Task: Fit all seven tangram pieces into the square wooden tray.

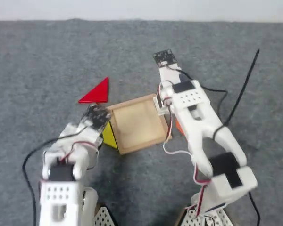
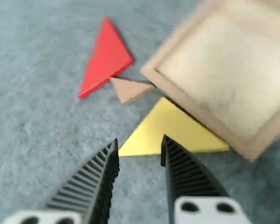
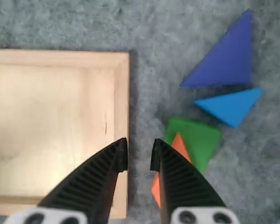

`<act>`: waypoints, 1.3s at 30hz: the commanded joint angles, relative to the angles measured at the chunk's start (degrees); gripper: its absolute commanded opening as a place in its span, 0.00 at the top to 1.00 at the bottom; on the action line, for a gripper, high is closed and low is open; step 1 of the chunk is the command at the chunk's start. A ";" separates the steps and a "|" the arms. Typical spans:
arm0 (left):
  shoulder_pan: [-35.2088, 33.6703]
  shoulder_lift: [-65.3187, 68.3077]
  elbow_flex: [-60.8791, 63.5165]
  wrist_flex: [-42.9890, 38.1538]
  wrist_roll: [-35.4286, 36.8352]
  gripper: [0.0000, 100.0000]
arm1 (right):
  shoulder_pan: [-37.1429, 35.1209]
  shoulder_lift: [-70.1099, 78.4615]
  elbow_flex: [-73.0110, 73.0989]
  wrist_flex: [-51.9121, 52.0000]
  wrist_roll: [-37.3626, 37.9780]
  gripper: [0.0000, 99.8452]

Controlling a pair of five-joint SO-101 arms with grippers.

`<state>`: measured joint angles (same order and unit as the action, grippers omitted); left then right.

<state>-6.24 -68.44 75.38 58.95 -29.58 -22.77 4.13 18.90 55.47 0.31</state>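
Yellow triangle (image 2: 172, 130) is lying against the empty tray (image 3: 122, 93); we are seeing left end effector (image 2: 139, 151) spread above it, right end effector (image 3: 139, 154) spread beside the tray wall. Closing there is risking shoving the tray.

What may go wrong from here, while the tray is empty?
The flat yellow triangle lies against the wall of the square wooden tray, so the left claw may push the tray instead of gripping. The orange piece seems to overlap the green square beside the right claw; lifting one may drag the other.
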 commanded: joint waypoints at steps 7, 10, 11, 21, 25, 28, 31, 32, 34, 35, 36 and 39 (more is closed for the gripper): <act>0.62 49.76 -32.66 0.09 -10.90 0.85 | 0.92 -13.49 11.08 -7.96 -0.44 0.92; -0.79 62.95 -40.57 2.55 -10.90 0.85 | 0.92 -13.49 11.25 -8.22 -0.44 0.93; -1.49 66.64 -42.95 3.34 -10.90 0.85 | 0.92 -13.49 11.43 -8.75 -0.44 0.94; -9.05 80.35 -51.38 4.92 -11.96 0.96 | 0.48 -13.85 11.60 -9.10 -0.88 0.94; -9.85 80.35 -49.98 4.22 -11.87 0.99 | 0.40 -13.67 11.60 -9.10 -0.88 0.94; -9.67 78.77 -47.96 5.80 -12.13 0.99 | 0.40 -13.67 11.60 -9.19 -0.88 0.94; -8.00 73.67 -41.36 4.75 -14.77 0.99 | 0.48 -13.58 11.60 -9.98 -0.88 0.94; -6.95 71.03 -38.11 4.04 -16.70 0.99 | 0.48 -13.49 11.60 -9.98 -0.88 0.94; -5.10 64.97 -30.90 1.49 -18.99 0.99 | 0.48 -13.49 11.60 -9.98 -0.88 0.94; -4.57 61.80 -27.47 -0.44 -19.08 0.99 | 0.48 -13.49 11.60 -9.98 -0.88 0.94; -4.22 58.81 -24.48 -2.29 -18.99 0.99 | 0.48 -13.49 11.60 -9.98 -0.88 0.94; -4.04 51.87 -18.86 -4.13 -19.16 0.98 | 0.48 -13.49 11.60 -9.98 -0.88 0.94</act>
<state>-11.08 -8.48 52.26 56.75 -47.69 -22.86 -5.54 30.77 46.59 -0.04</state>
